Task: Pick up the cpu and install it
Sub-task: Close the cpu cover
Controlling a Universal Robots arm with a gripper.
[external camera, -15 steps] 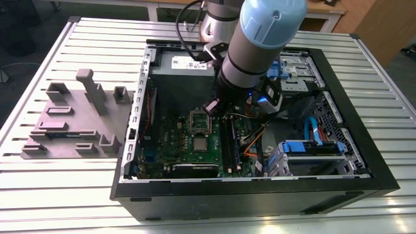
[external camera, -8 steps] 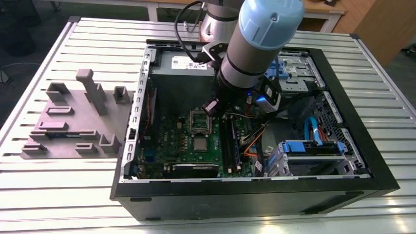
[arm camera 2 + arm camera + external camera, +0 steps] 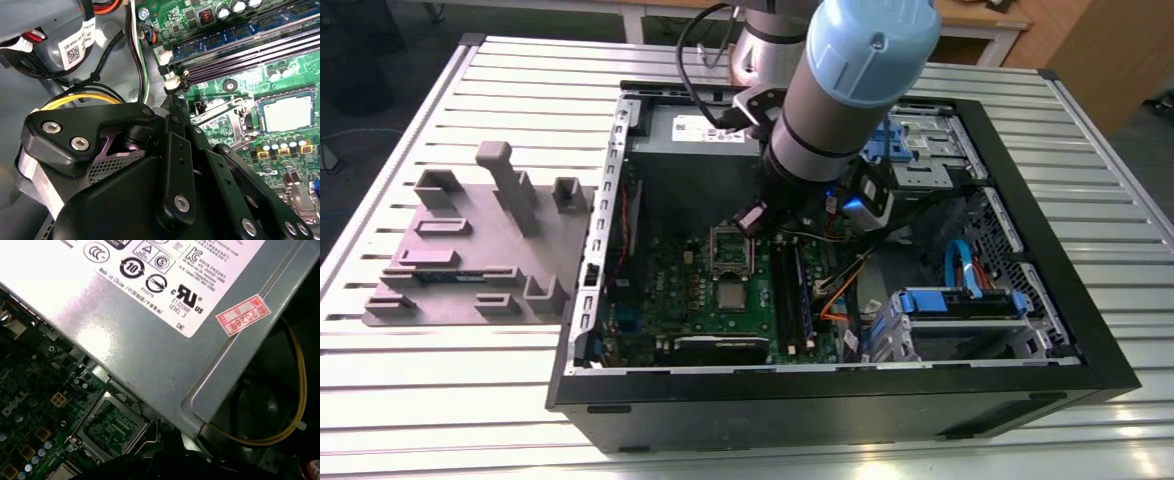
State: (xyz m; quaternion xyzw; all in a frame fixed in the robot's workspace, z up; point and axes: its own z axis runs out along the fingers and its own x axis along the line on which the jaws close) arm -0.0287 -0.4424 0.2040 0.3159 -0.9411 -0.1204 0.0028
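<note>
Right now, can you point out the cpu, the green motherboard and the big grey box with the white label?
cpu (image 3: 289,113): second wrist view, middle of its silvery top.
green motherboard (image 3: 670,290): exterior view, bare green area.
grey metal box (image 3: 150,355): first wrist view, bare grey face below the label.

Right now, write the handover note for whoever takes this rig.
Gripper: low inside the open PC case, above the motherboard by the socket; the cpu is not in it.
Cpu: lying flat in the socket, also seen in the second wrist view, apart from the gripper.
Socket: frame open, the cpu in it.
Done: arm brought into the case near the socket.
Left: frame not yet closed over the cpu.
</note>
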